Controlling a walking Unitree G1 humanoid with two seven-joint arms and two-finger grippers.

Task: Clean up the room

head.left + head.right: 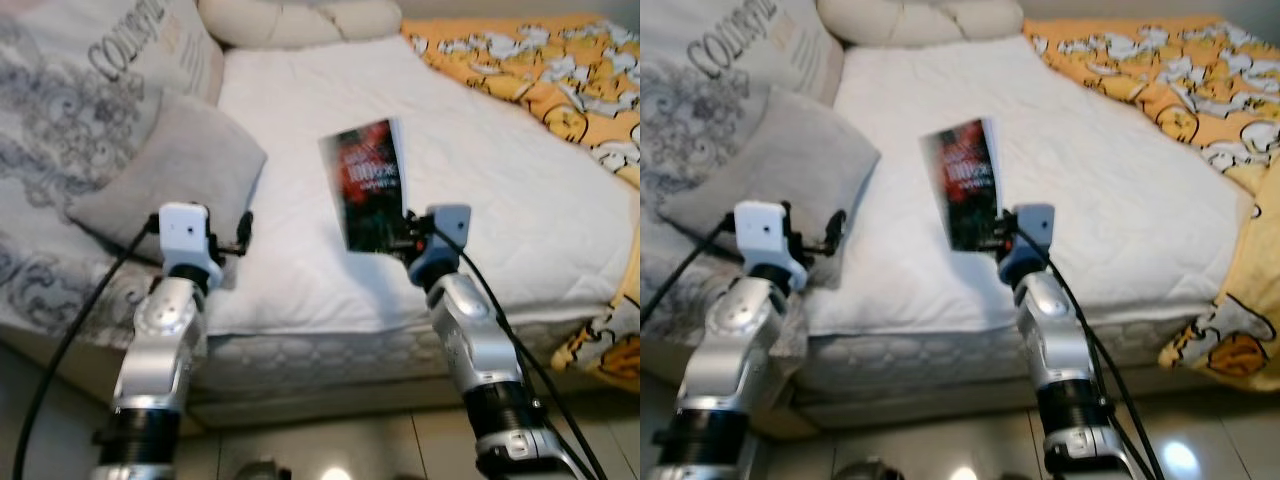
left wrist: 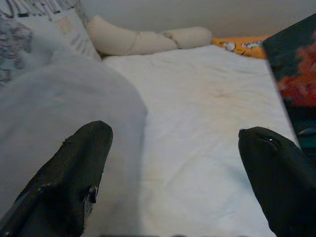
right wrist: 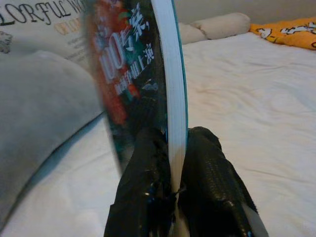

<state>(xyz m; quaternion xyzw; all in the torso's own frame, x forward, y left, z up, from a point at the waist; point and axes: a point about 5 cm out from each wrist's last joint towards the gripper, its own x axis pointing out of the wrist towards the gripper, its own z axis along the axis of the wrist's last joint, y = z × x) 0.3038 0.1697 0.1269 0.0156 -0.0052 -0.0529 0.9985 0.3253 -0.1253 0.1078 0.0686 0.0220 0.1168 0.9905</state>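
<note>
A thin paperback book with a dark cover and red artwork (image 1: 365, 183) stood upright in the air above the near half of the white quilted mattress (image 1: 500, 180), pinched at its lower edge by the right gripper (image 3: 174, 170), whose two black fingers were pressed together on either side of the white page block. Held by that edge, the book was lifted clear of the bedding, a grasp that appeared meant to carry it off the bed as part of tidying the room. The left gripper (image 1: 243, 235) hung near the mattress's left side with its fingers (image 2: 74, 173) spread wide and nothing between them, just beside a plain grey pillow (image 1: 170, 170) that leaned against a larger grey-patterned cushion printed with lettering (image 1: 80, 90). A cream bolster (image 1: 300, 18) lay along the far end of the bed, and an orange blanket printed with white cartoon figures (image 1: 540, 70) was bunched on the right, spilling over the near corner. Judging by the bed, the book was the one loose item picked up so far; the pillows and blanket remained unsorted.
</note>
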